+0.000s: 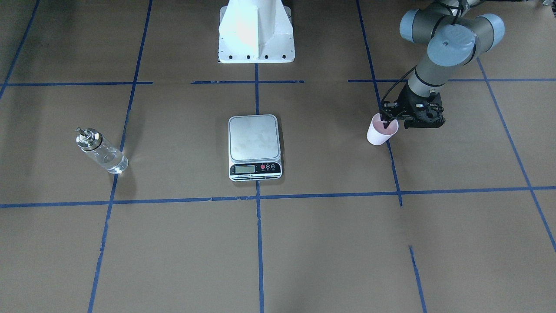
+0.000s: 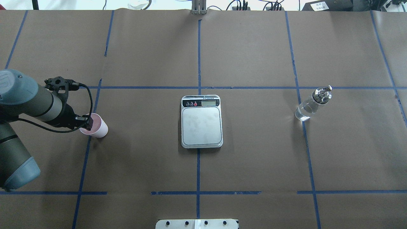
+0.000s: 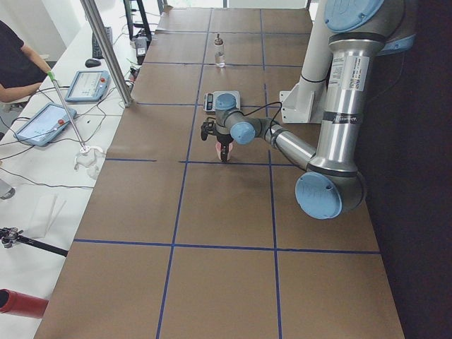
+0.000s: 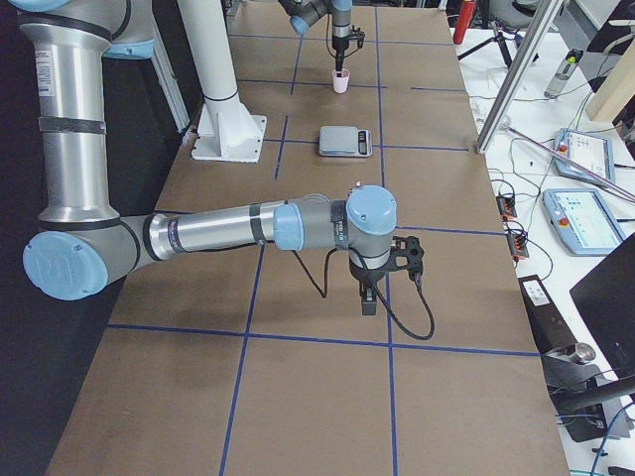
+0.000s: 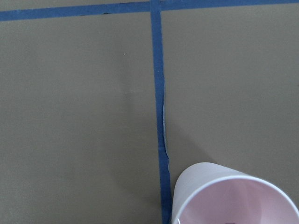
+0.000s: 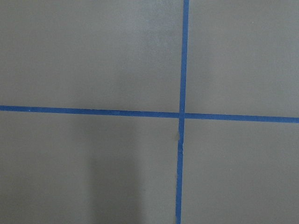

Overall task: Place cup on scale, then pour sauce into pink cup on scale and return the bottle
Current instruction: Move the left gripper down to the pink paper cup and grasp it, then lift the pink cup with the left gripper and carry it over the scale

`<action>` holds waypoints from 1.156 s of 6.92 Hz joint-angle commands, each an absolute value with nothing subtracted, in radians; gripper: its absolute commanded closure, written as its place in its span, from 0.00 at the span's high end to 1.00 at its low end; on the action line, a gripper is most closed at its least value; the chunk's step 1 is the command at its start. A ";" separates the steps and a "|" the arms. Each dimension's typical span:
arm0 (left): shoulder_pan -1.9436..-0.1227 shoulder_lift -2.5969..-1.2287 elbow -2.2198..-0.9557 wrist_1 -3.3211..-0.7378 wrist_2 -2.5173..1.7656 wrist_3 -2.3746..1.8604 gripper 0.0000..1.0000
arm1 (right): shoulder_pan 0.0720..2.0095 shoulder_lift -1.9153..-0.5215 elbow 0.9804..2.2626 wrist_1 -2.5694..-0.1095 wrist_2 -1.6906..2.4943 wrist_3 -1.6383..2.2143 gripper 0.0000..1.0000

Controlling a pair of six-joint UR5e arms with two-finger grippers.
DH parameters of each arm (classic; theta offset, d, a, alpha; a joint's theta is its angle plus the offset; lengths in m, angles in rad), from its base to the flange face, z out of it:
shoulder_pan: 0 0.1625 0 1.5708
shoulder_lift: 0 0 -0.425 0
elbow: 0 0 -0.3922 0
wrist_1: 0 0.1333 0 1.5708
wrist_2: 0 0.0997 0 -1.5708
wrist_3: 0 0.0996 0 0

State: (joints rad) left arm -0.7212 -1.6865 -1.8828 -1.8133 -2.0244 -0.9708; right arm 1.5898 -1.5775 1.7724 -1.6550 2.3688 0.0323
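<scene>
One step is in hand: fetching the cup [image 1: 378,135], which stands on the table well apart from the scale [image 1: 254,139]. The left gripper [image 1: 385,123] sits at its rim, one finger inside; whether it pinches yet, I cannot tell. Next: a firm pinch, lift, carry to the platform. The bottle [image 1: 104,153] waits; the right gripper [image 4: 367,297] is empty, but whether it is open is unreadable.
</scene>
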 commanded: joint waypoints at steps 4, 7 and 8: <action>-0.733 -1.674 -1.998 -1.774 -2.049 -1.026 0.00 | 1.589 -1.575 1.766 -1.657 2.372 0.034 1.00; -0.758 -1.836 -2.111 -1.465 -2.069 -1.032 0.00 | 1.591 -1.589 1.775 -1.655 2.370 0.032 1.00; -0.758 -1.994 -2.099 -1.318 -2.069 -1.090 0.00 | 1.591 -1.589 1.773 -1.651 2.370 0.034 1.00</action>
State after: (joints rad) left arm -0.7528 -1.8337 -2.0970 -1.4868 -2.0679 -1.0450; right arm 1.5906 -1.5866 1.7723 -1.6542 2.3705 0.0341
